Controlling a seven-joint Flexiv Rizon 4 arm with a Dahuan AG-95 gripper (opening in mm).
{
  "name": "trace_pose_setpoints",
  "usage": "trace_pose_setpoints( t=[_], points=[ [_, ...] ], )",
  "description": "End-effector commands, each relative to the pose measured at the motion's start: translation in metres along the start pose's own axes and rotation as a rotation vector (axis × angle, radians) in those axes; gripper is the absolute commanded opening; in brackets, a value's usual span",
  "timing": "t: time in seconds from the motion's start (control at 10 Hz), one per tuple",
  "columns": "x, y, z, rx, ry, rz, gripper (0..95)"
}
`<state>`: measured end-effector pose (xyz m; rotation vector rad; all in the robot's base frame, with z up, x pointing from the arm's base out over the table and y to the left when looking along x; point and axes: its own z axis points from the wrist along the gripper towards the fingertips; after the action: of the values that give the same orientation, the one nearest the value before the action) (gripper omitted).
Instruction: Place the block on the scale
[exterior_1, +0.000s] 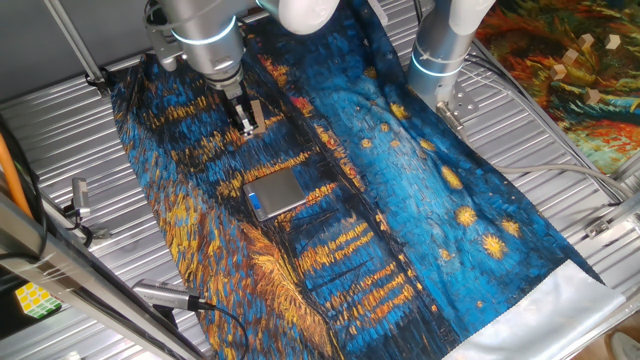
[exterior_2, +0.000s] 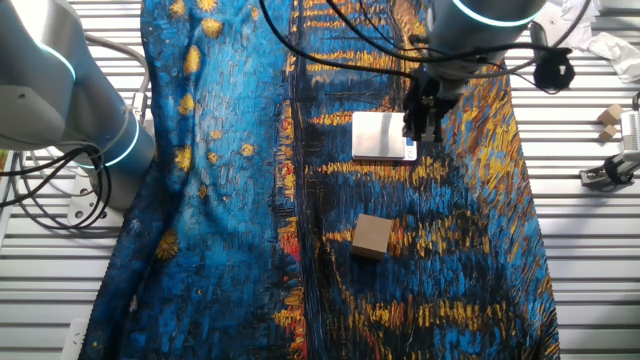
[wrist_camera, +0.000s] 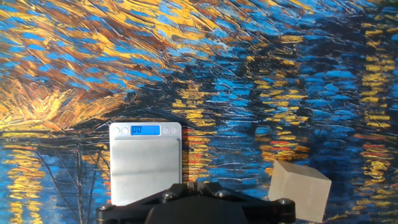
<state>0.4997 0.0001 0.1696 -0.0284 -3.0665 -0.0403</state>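
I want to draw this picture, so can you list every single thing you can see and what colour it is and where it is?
Small tan wooden block: one, light brown, lying on the cloth, apart from the scale.
Flat silver-grey digital scale: one, blue display strip on one short edge, on the cloth, nothing on it.
Painted cloth: one, blue with yellow and orange swirls, spread over the table.
Ribbed metal table: one, silver-grey, under the cloth.
Multicoloured puzzle cube: one, near the table's edge, off the cloth.
Small wooden pieces: a few, tan, at the table's side, off the cloth.
Second robot arm: one, grey with a glowing blue ring, beside the cloth.
Working arm's gripper: one, dark, hanging by the scale, holding nothing.
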Motion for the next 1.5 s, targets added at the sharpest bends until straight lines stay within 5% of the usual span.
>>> trace_pose_setpoints(
  t=[0.1,0.8,1.1,1.3,1.5],
  points=[
    [0.0,0.0,0.0,-0.001,0.002,-0.001,0.0],
    [0.0,-0.003,-0.004,-0.018,0.003,0.0,0.0],
    [-0.003,-0.047,-0.024,-0.03,0.033,-0.086,0.0],
    [-0.008,-0.071,-0.024,-0.044,0.034,-0.128,0.0],
    [-0.003,-0.091,-0.01,-0.02,0.031,-0.155,0.0]
  ],
)
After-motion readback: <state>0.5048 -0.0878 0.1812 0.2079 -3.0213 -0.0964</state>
